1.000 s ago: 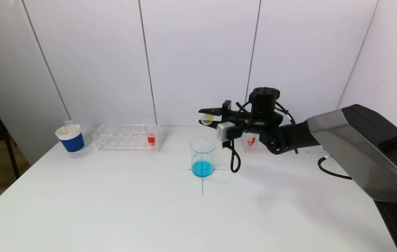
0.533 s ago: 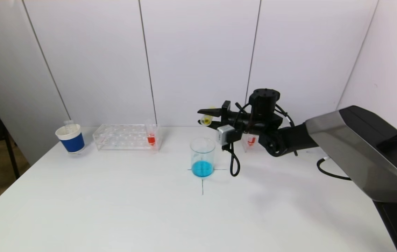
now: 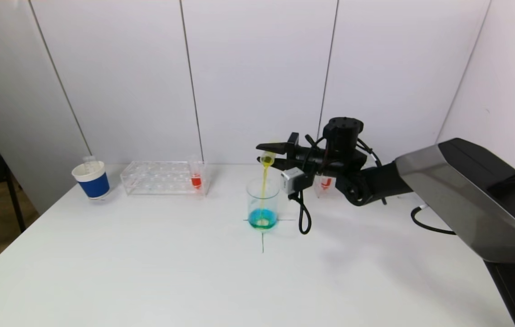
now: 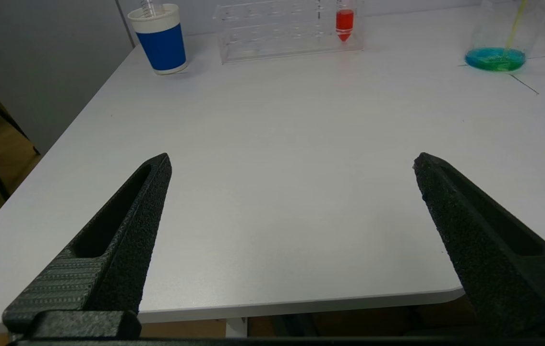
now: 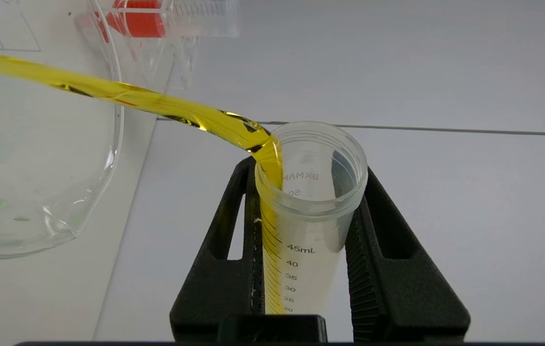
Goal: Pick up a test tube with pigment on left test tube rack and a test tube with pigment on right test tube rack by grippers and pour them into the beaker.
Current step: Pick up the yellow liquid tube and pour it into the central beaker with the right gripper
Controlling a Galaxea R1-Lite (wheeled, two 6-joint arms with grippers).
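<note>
The right pincer [image 5: 308, 226] grips the clear graduated plastic test tube [image 5: 308, 216], long axis near horizontal, mouth toward the clear glass beaker [image 3: 262, 202], pouring yellow liquid. The left pincer [image 4: 291, 168] is released.

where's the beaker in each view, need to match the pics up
Head view: beaker at table centre on the cross mark, below the right gripper.
Left wrist view: far corner, beyond the open left gripper.
Right wrist view: large at the left side, beside the tilted test tube.
Shared landmark: the yellow stream falling into it.
</note>
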